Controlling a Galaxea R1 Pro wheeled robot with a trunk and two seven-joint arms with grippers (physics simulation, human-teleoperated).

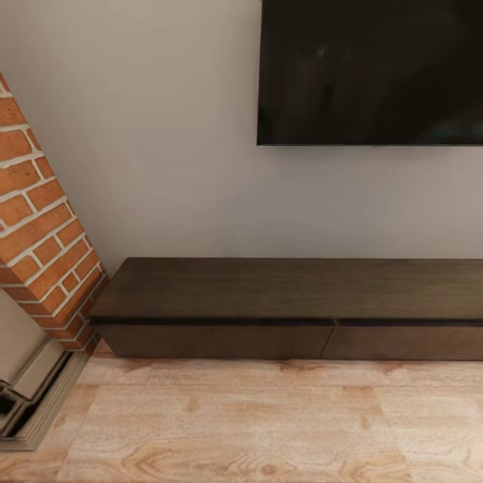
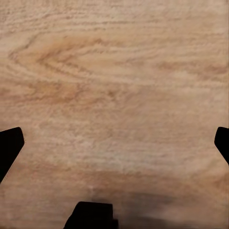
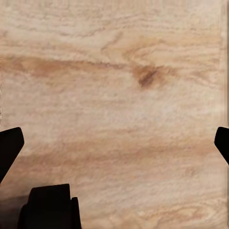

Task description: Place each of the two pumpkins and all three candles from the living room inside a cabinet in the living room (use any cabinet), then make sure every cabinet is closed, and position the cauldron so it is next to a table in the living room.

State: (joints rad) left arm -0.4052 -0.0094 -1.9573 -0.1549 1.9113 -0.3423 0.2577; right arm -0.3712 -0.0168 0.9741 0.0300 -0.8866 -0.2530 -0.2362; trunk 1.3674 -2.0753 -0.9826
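cabinet (image 1: pixel 288 295): long, low and dark brown, against the far wall, across the middle and right of the head view

cabinet fronts: two flat panels, both look shut, with a thin dark gap under the top and no handles

cabinet top: bare dark wood

floor (image 1: pixel 255 422): light wood, lying between robot and cabinet

brick wall (image 1: pixel 40 228): orange bricks on the left, standing just beside the left end of the cabinet

screen (image 1: pixel 372 70): big and black, up on the wall above the cabinet's right part

left fingers (image 2: pixel 114 140): spread wide open, dark tips at both edges of the left wrist view, holding nothing, pointing down at bare floor

right fingers (image 3: pixel 114 140): spread wide open too, holding nothing, pointing down at floor with a dark knot in the wood

pumpkins, candles, cauldron: none in these pictures, so cannot tell where they sit

step in hand: likely looking over the cabinet before fetching or opening

could go wrong, opening: no handle to grab, so fingers may slip off the flat front and leave it shut

could go wrong, reaching: cabinet very low, so bending down far may bump an arm on the top edge

could go wrong, left side: brick wall so close that the left arm may knock it

could go wrong, later: a front left open would spoil the job
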